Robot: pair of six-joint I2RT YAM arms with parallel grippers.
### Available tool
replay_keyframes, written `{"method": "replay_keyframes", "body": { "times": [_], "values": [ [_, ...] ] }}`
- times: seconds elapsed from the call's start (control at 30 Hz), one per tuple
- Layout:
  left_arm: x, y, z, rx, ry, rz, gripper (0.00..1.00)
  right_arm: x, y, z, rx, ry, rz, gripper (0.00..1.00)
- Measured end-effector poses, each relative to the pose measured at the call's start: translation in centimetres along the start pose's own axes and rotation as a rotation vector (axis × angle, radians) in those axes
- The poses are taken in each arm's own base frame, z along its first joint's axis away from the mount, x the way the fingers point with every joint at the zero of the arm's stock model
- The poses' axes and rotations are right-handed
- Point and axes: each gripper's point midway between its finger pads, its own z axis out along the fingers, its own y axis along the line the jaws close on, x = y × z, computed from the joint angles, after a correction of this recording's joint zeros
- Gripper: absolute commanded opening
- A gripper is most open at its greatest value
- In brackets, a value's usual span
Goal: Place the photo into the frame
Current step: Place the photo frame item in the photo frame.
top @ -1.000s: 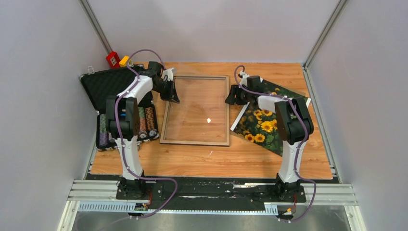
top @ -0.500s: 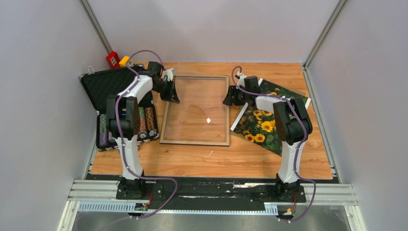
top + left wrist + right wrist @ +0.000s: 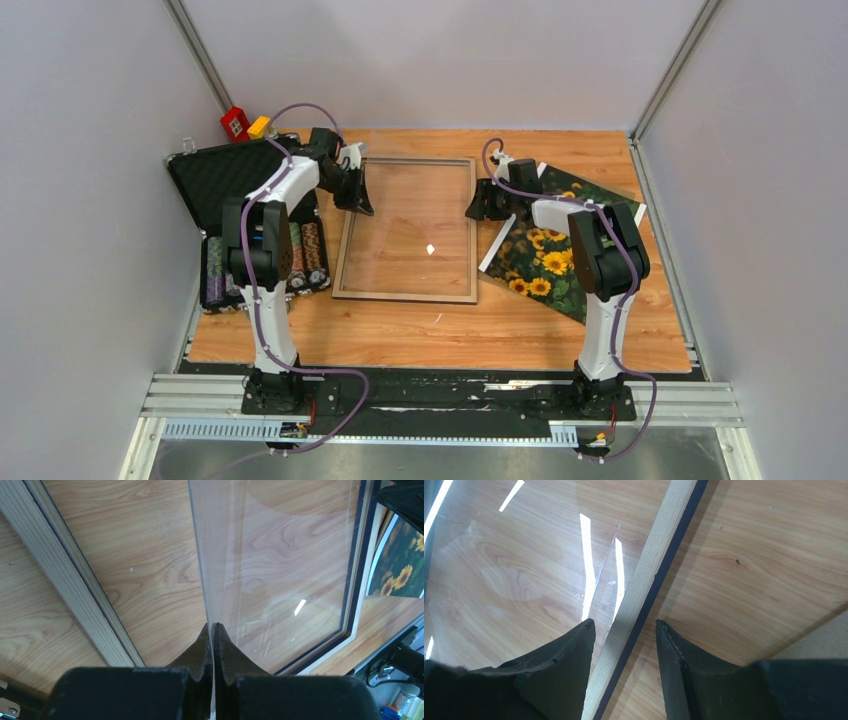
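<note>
The frame (image 3: 405, 296) lies tan side up in the middle of the table. My left gripper (image 3: 358, 200) is at its far left side, shut on the left edge of the clear pane (image 3: 280, 555). That edge is lifted off the left rail (image 3: 65, 570) and runs up from my jaws (image 3: 212, 626). My right gripper (image 3: 478, 205) is open at the frame's right rail (image 3: 659, 545), one finger on each side of it (image 3: 624, 625). The sunflower photo (image 3: 555, 255) lies face up on the table to the right, partly under my right arm.
An open black foam-lined case (image 3: 225, 180) with poker chips stands left of the frame, close to my left arm. Small red (image 3: 235, 122) and yellow (image 3: 259, 127) blocks sit at the back left corner. Grey walls close in the table.
My right gripper has shifted a little left onto the frame's right rail and its jaws have narrowed slightly. The left gripper keeps its hold on the pane.
</note>
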Motion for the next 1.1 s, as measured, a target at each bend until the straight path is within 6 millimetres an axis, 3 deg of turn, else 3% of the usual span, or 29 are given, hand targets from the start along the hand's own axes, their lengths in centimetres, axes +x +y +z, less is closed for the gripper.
{"method": "replay_keyframes", "body": {
  "times": [0.7, 1.1],
  "values": [
    [-0.03, 0.05, 0.02, -0.047, 0.072, 0.045, 0.0, 0.07, -0.25, -0.02, 0.012, 0.003, -0.011, 0.46],
    [-0.12, -0.7, -0.39, -0.046, 0.117, 0.052, 0.0, 0.11, -0.43, -0.03, 0.02, 0.005, -0.017, 0.35]
  ]
}}
